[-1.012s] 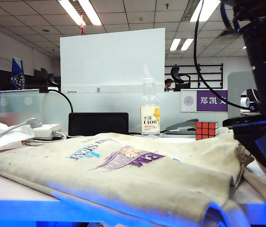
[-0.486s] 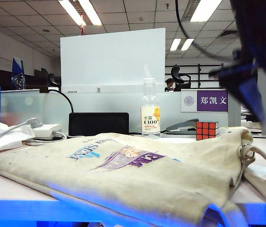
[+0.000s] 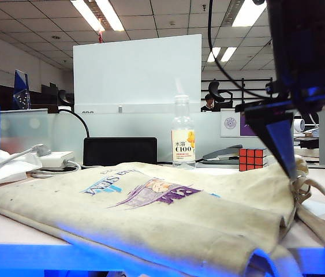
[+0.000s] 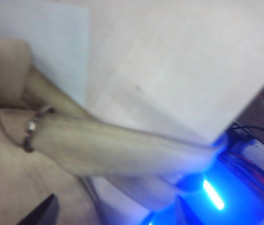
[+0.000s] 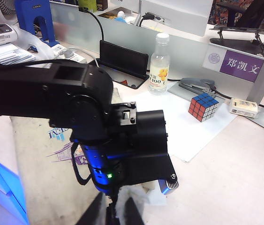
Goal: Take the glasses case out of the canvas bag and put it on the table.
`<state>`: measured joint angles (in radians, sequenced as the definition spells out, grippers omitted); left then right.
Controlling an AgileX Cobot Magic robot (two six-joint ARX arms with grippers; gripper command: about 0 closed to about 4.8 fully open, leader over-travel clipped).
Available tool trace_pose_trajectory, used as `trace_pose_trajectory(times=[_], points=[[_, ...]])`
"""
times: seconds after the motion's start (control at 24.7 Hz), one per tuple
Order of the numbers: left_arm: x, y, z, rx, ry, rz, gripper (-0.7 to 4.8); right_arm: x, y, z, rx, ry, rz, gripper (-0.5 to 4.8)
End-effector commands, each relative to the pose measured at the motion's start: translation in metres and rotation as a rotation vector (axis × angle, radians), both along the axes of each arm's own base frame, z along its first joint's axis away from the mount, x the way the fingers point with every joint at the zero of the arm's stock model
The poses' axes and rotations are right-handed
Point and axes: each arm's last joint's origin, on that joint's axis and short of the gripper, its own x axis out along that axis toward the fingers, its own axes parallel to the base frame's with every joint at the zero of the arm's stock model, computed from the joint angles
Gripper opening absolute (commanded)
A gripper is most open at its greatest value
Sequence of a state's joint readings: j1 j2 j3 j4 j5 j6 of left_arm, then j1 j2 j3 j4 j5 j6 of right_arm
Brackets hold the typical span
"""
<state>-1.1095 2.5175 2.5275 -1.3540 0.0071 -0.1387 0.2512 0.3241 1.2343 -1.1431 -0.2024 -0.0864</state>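
On the pale beige-pink table [image 3: 3, 226] with its bright blue front edge, the large floppy beige canvas bag [image 3: 168, 213] lay flat, printed logo up. Its mouth and long flat straps [image 3: 319, 203] were turned toward the right of the exterior view. The glasses case showed in no view; judging by the low swell of the cloth, it probably lay inside the bag.

The left gripper [image 4: 115, 218] had reached across and hung just above the mouth end. Its jaws stood wide with nothing between them, over the strap and the bare table. The right gripper [image 5: 116, 210] hung back from the bag, behind the left arm. Its fingers were narrow, and whether they pinched anything could not be told.

The cloth looked soft and limp, so it would likely bunch and drag instead of staying open. A pinch on the upper lip beside the strap seemed the best hold. A hard case would probably be light, rigid and smooth, best clamped across its narrow width.

The bag overhung the blue edge in front, so pulling that way risked dragging it off. Open tabletop lay beside the straps. A red-faced Rubik's cube [image 3: 252, 158], a clear plastic bottle [image 3: 183, 135] and a grey stapler [image 3: 223, 154] stood behind the bag.
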Motion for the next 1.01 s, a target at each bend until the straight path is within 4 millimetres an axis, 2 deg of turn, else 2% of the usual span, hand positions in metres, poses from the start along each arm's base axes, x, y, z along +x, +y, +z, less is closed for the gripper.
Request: trace_pose_trajectory(times=[0.04, 0.16, 0.49, 0.73, 0.81, 0.85, 0.89, 0.97, 1.01], points=[[0.003, -0.006, -0.002, -0.079, 0.038, 0.007, 3.23, -0.001, 0.0, 0.002, 0.004, -0.016, 0.001, 0.58], [0.004, -0.015, -0.002, -0.178, 0.076, 0.019, 3.23, -0.001, 0.0, 0.002, 0.004, -0.016, 0.002, 0.58], [0.013, -0.014, -0.013, -0.166, 0.068, 0.037, 3.23, -0.001, 0.0, 0.002, 0.004, -0.015, 0.001, 0.58], [0.017, -0.02, -0.038, -0.142, 0.073, 0.048, 3.22, -0.001, 0.0, 0.002, 0.004, -0.015, 0.001, 0.58], [0.016, -0.021, -0.044, -0.131, 0.079, 0.047, 3.04, -0.001, 0.0, 0.002, 0.004, -0.015, 0.001, 0.58], [0.016, -0.022, -0.046, -0.13, 0.08, 0.045, 2.83, -0.001, 0.0, 0.002, 0.004, -0.015, 0.002, 0.58], [0.016, -0.022, -0.046, -0.133, 0.083, 0.041, 2.35, -0.001, 0.0, 0.002, 0.004, -0.015, 0.002, 0.58], [0.015, -0.024, -0.045, -0.15, 0.096, 0.01, 0.54, -0.001, 0.0, 0.002, 0.004, -0.015, 0.002, 0.58], [0.014, -0.025, -0.045, -0.161, 0.101, 0.0, -0.17, -0.001, 0.0, 0.002, 0.004, -0.014, 0.002, 0.58]])
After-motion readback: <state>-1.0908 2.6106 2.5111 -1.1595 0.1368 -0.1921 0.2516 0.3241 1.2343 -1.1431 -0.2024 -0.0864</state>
